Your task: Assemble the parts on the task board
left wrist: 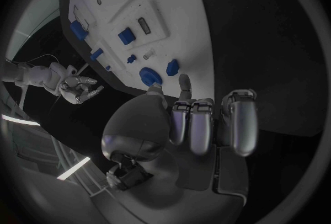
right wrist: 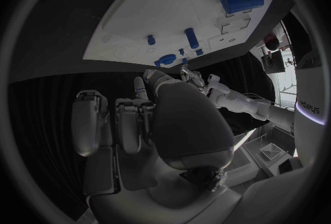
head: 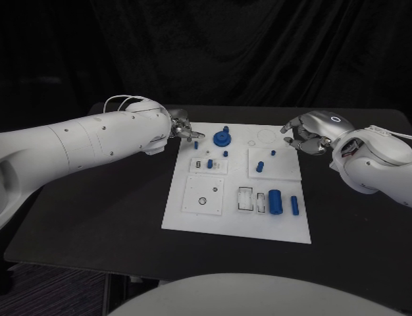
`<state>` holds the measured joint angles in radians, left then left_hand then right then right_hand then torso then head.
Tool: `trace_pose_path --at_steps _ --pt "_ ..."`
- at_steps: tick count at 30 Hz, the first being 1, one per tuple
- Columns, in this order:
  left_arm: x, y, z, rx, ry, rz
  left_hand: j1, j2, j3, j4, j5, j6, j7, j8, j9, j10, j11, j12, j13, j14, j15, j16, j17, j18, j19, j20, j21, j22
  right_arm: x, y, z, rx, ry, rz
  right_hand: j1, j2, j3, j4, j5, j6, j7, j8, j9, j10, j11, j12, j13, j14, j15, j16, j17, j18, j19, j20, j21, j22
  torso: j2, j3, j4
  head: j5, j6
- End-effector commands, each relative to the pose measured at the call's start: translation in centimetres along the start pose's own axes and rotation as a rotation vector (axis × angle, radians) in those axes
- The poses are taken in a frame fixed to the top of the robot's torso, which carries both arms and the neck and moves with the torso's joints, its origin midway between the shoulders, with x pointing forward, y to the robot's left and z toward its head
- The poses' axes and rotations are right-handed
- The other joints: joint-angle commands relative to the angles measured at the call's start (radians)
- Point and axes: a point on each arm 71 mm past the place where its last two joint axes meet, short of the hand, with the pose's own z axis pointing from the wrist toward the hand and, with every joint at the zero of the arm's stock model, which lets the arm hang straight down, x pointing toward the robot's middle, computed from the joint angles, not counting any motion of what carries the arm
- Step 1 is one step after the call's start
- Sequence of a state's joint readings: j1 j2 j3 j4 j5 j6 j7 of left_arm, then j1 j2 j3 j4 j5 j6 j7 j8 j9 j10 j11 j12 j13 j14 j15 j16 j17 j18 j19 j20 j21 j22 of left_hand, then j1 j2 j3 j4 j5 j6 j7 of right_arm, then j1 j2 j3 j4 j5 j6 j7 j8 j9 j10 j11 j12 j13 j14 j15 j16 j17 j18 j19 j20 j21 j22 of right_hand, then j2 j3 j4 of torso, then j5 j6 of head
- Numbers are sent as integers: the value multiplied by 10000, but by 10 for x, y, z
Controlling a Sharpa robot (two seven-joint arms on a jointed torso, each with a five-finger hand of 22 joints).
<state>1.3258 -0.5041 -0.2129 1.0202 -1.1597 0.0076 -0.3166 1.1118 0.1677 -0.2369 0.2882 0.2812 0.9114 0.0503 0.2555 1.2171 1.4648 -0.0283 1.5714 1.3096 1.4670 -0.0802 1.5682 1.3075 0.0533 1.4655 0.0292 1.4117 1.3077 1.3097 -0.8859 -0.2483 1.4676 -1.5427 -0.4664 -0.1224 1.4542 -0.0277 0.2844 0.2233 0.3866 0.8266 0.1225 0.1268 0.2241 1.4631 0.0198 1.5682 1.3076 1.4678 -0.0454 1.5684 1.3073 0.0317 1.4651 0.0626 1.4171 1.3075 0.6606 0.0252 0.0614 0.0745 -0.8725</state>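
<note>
Broadly, from largest to smallest:
Counter [head: 92, 217]: black, carrying the board at its middle.
Task board [head: 220, 220]: white plate made up of several panels, lying flat; a rigid slab, in no need of lifting.
Left hand [head: 182, 130]: at about ten o'clock of the board, over its far corner, fingers loosely curled and close together; the left wrist view shows nothing between them, so I judge it empty, with one fingertip reaching toward the round part.
Right hand [head: 306, 136]: at about two o'clock, just off the board's far edge, fingers half curled, holding nothing that I can see.
Blue cylinder [head: 275, 201]: the biggest loose part, lying at about four o'clock on the board beside a slimmer blue bar [head: 294, 205]. Likely light, stiff and smooth plastic that may roll; best pinched across its middle.
Round blue part [head: 222, 138]: at twelve o'clock, with a small blue piece just behind it; the rim looks the natural place to take hold.
Small blue pegs [head: 260, 166]: scattered mid-board, tiny and probably slippery; fingertip pinches only.
</note>
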Motion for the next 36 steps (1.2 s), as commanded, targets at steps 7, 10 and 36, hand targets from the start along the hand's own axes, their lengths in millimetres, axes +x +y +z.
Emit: trace_pose_path --at_steps 7,10,36 --pt "6 -3 2 104 235 -37 138 26 10 -37 14 139 -4 -20 -10 1060 57 -6 2612 1038 41 26 2633 -75 77 76 -56 1679 1 0 0 112 14 -14 -9 -40 81 -16 22 77 8 -47 -22 1077 59 26 2632 1030 63 24 2635 99 217 80 -33 2069 -1 -5 3 -37 -2" --pt "8 -3 2 119 293 -23 143 31 13 -33 13 162 -8 -14 -9 1060 55 -6 2612 1038 40 26 2633 -74 77 75 -56 1680 1 0 0 109 22 -16 -9 -40 81 -16 22 77 8 -47 -22 1077 59 26 2632 1030 63 24 2635 99 217 80 -33 2069 -5 -6 3 -42 -2" --pt "14 -4 4 108 516 10 535 27 198 -32 1025 354 -63 -138 -62 1060 5 -6 2612 1038 -3 26 2633 -61 48 35 -139 1686 1 1 1 8 46 -26 -18 -33 101 -21 23 119 11 -29 -26 1077 62 26 2632 1030 64 24 2635 102 213 80 -47 2064 3 -12 10 -29 -2"
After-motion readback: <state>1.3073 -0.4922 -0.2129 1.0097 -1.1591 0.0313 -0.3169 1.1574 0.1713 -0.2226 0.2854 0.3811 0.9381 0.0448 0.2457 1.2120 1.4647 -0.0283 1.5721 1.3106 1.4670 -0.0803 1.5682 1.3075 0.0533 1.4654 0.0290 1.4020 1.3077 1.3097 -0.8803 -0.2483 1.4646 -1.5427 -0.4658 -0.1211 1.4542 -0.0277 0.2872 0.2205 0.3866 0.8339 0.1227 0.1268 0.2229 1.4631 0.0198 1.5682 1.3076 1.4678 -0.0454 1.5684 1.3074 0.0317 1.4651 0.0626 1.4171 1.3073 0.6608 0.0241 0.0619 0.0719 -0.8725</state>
